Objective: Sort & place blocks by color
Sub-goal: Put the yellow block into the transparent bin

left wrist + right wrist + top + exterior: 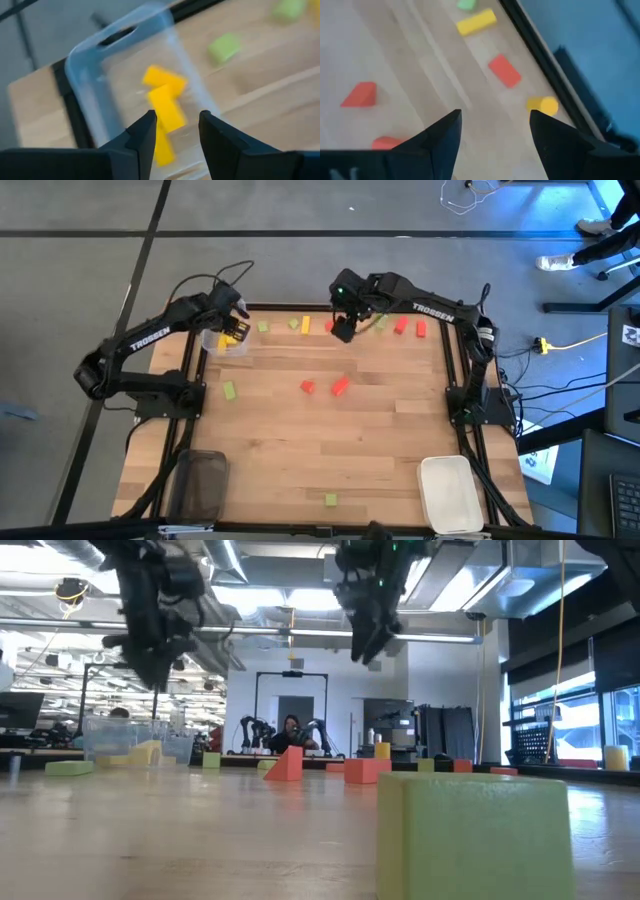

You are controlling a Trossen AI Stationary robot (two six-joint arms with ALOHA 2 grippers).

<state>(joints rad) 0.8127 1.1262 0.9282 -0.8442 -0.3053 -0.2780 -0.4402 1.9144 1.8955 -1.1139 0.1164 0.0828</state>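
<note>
Small red, yellow and light green blocks lie scattered on the wooden table. A row sits near the far edge, with a green block (262,326), a yellow one (305,326) and red ones (401,326). Two red blocks (339,386) lie mid-table. My left gripper (177,122) is open and hovers over the clear tray (90,55), which holds yellow blocks (165,107). My right gripper (495,122) is open and empty above the far edge, over a red block (505,71) and a yellow round piece (543,105). Both grippers hang well above the table in the low view.
A dark tray (200,483) sits at the near left corner and a white tray (450,492) at the near right. One green block (331,499) lies by the near edge and another (229,390) on the left. Black frame rails border the table.
</note>
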